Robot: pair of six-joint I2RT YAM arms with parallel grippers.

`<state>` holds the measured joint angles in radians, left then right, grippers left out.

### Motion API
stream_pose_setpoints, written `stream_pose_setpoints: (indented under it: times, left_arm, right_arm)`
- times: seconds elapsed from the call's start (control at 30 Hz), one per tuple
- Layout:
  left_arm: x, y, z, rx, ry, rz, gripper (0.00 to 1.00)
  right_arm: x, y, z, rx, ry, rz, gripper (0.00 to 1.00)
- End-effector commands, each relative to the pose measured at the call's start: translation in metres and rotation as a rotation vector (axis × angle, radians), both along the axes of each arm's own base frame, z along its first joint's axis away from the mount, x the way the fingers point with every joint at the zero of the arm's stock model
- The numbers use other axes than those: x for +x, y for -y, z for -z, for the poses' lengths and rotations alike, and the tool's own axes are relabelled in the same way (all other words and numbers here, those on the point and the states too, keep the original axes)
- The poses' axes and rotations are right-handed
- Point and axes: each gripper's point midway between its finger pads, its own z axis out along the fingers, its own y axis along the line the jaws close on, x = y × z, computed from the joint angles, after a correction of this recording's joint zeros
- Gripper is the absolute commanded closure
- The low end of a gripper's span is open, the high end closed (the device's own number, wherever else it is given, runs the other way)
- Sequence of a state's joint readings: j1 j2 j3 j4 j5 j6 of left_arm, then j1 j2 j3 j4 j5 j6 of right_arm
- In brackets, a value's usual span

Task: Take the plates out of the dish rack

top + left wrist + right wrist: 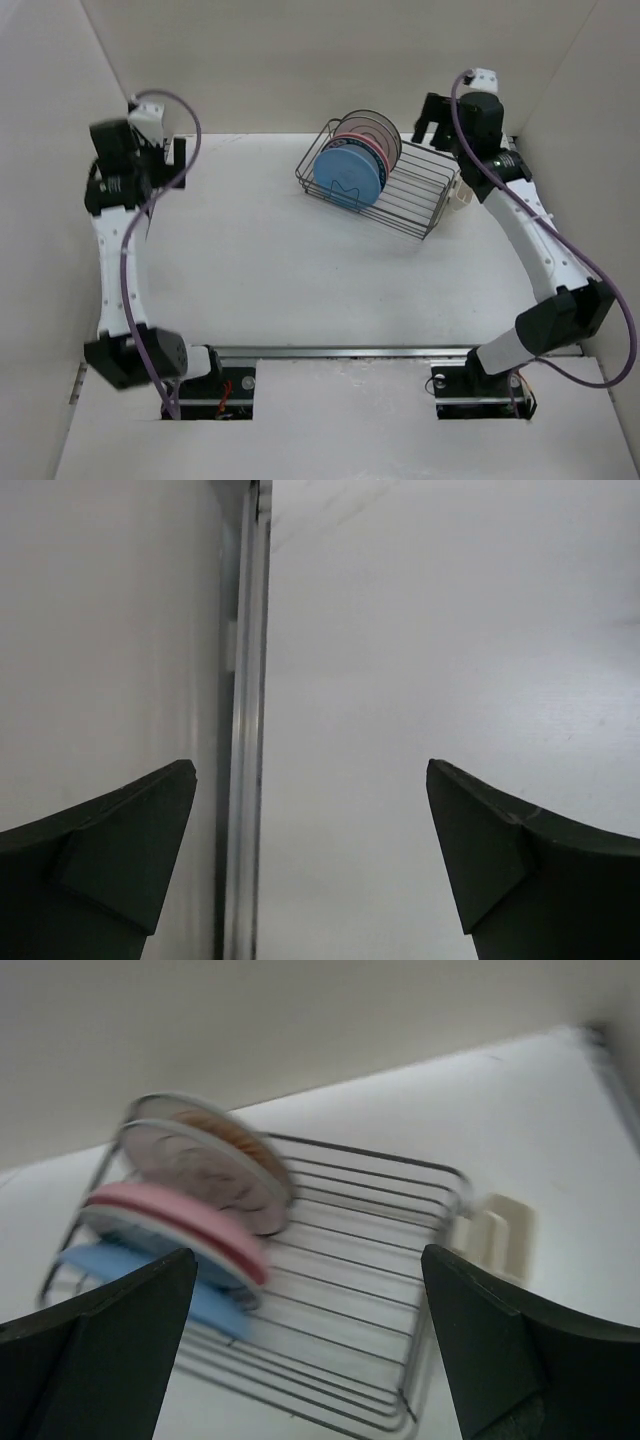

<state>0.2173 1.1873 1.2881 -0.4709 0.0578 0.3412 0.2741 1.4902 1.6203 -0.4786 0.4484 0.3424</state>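
The dark wire dish rack [412,196] stands at the back right of the table. Several plates stand on edge at its left end: a blue plate [347,172] in front, a pink plate [362,147] behind it, then more with dark rims [384,128]. My right gripper [432,124] is open and empty, above and behind the rack's right end. In the right wrist view my open gripper [306,1255] frames the rack [365,1210], the blue plate [150,1280], the pink plate [185,1222], a greyish plate [205,1172] and an orange plate [238,1138]. My left gripper [178,155] is open and empty at the far left.
A cream plastic cup [462,200] hangs at the rack's right end and also shows in the right wrist view [497,1235]. White walls enclose the table on the left, back and right. The left wrist view shows its open gripper [310,770] over an aluminium strip [245,780] along the wall.
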Motion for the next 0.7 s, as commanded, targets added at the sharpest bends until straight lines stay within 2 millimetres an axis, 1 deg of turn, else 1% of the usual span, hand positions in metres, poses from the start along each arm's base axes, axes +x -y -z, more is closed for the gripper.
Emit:
stream_pose_setpoints:
  times: [0.0,0.03,0.07,0.1,0.13,0.17,0.2,0.23,0.27,0.3,0.33,0.37,0.4,0.43,0.47,0.5,0.53,0.57,0.6,0.63,0.67]
  left_arm:
    - [-0.002,0.034,-0.004,-0.116,-0.296,0.205,0.00]
    - [0.003,0.033,-0.010,-0.127,-0.329,0.205,0.00]
    - [-0.004,0.040,-0.008,-0.158,-0.406,0.221,0.00]
    - [0.006,0.041,-0.033,-0.137,-0.354,0.254,0.00]
    - [0.015,0.042,-0.022,-0.163,-0.392,0.267,0.00]
    - [0.022,0.043,-0.028,-0.169,-0.357,0.266,0.00]
    - [0.027,0.043,-0.019,-0.194,-0.360,0.246,0.00]
    - [0.028,0.045,-0.021,-0.232,-0.329,0.209,0.00]
    - [0.032,0.052,-0.017,-0.244,-0.295,0.223,0.00]
    - [0.039,0.053,-0.022,-0.241,-0.261,0.235,0.00]
    - [0.034,0.066,-0.013,-0.240,-0.274,0.266,0.00]
    - [0.035,0.072,-0.011,-0.225,-0.263,0.291,0.00]
    - [0.040,0.072,-0.013,-0.186,-0.237,0.293,0.00]
    - [0.040,0.075,-0.007,-0.168,-0.243,0.305,0.00]
    - [0.041,0.080,-0.014,-0.152,-0.219,0.324,0.00]
    - [0.043,0.079,-0.015,-0.142,-0.210,0.331,0.00]
    - [0.044,0.081,-0.017,-0.146,-0.200,0.340,0.00]
    - [0.047,0.082,-0.027,-0.144,-0.169,0.350,0.00]
    - [0.051,0.082,-0.026,-0.145,-0.171,0.350,0.00]
    - [0.048,0.082,-0.026,-0.147,-0.180,0.350,0.00]
    - [0.049,0.084,-0.023,-0.151,-0.197,0.362,0.00]
  right_arm:
    - [0.019,-0.130,-0.041,-0.087,0.231,-0.735,0.00]
    - [0.025,-0.138,-0.032,-0.082,0.196,-0.757,0.00]
    - [0.025,-0.145,-0.013,-0.073,0.108,-0.780,0.00]
    - [0.028,-0.155,-0.022,-0.079,0.111,-0.805,0.00]
    - [0.040,-0.159,0.003,-0.075,0.044,-0.808,0.00]
    - [0.041,-0.165,0.010,-0.074,0.021,-0.818,0.00]
    - [0.045,-0.162,0.015,-0.081,0.007,-0.797,0.00]
    - [0.046,-0.166,0.020,-0.084,-0.003,-0.796,0.00]
    - [0.049,-0.162,0.023,-0.092,-0.003,-0.772,0.00]
    - [0.051,-0.163,0.020,-0.102,0.013,-0.774,0.00]
    - [0.048,-0.167,0.027,-0.105,-0.002,-0.778,0.00]
    - [0.050,-0.164,0.027,-0.121,-0.001,-0.767,0.02]
    - [0.050,-0.169,0.032,-0.139,-0.007,-0.783,0.03]
    - [0.051,-0.167,0.032,-0.143,-0.008,-0.773,0.04]
    - [0.056,-0.169,0.047,-0.143,-0.036,-0.774,0.10]
    - [0.057,-0.175,0.048,-0.153,-0.035,-0.787,0.12]
    - [0.059,-0.176,0.055,-0.153,-0.048,-0.788,0.14]
    - [0.062,-0.177,0.057,-0.153,-0.051,-0.788,0.17]
    - [0.066,-0.184,0.066,-0.158,-0.065,-0.790,0.23]
    - [0.071,-0.184,0.069,-0.162,-0.069,-0.782,0.29]
    - [0.075,-0.187,0.065,-0.173,-0.056,-0.763,0.35]
